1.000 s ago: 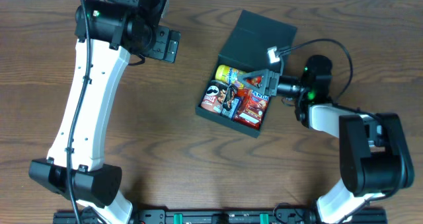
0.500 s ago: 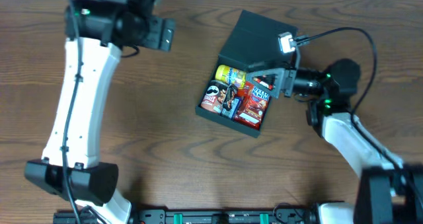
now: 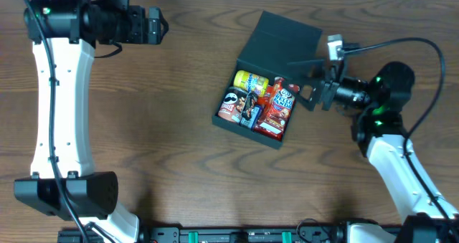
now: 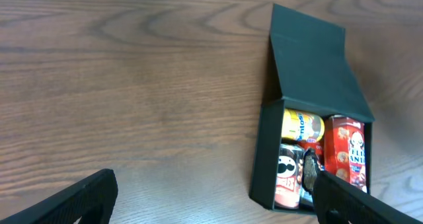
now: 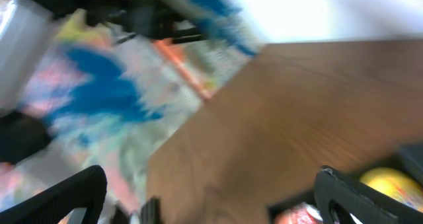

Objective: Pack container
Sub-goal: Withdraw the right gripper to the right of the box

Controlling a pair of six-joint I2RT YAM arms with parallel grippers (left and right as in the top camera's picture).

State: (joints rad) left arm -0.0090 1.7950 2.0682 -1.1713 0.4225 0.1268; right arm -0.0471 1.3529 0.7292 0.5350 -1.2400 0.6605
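Note:
The dark container (image 3: pixel 226 120) sits at the table's middle with its flap lid (image 3: pixel 281 39) open and lying back. Inside are a red Pringles can (image 3: pixel 232 104), a yellow can (image 3: pixel 249 79), a red snack box (image 3: pixel 282 99) and a dark bar. It also shows in the left wrist view (image 4: pixel 263 151), at the right. My left gripper (image 3: pixel 155 25) is open and empty at the far left, well away from the container. My right gripper (image 3: pixel 310 82) is open and empty just right of the container; its wrist view is blurred.
Bare wooden table surrounds the container. The table's far edge runs along the top of the overhead view. A cable loops over the right arm (image 3: pixel 391 139).
My left arm has swung further left and back. My right gripper has pulled back to the right, out of the container.

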